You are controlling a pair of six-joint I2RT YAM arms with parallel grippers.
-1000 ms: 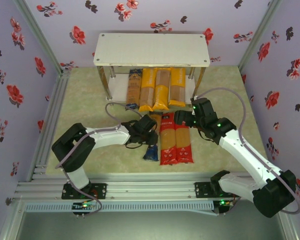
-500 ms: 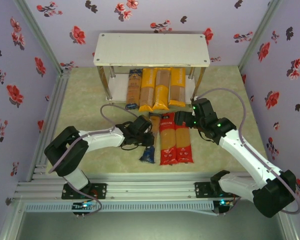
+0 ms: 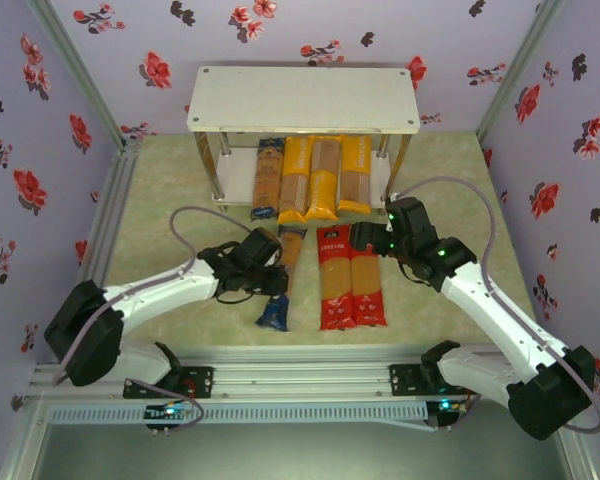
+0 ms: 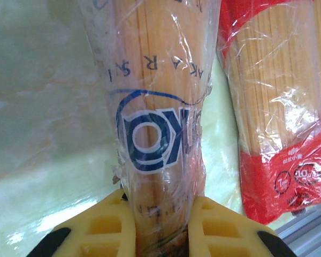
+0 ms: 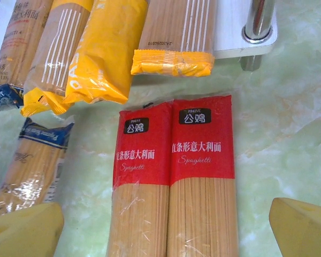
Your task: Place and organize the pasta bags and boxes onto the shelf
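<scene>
Altogether seven packs (image 3: 335,275), one shelf (image 3: 305,98)

From above, the top board of the shelf (image 3: 305,100) hides the far ends of the four packs (image 3: 323,185) under it, and the left pincer (image 3: 278,278) covers the middle of the brown pack (image 3: 274,314). In the left wrist view this pack's near end is lost between the fingers (image 4: 109,227), and the top edge cuts the other end. In the right wrist view the lower edge cuts the red packs (image 5: 142,187) and the fingers (image 5: 302,227) of the right pincer (image 5: 166,233).
</scene>
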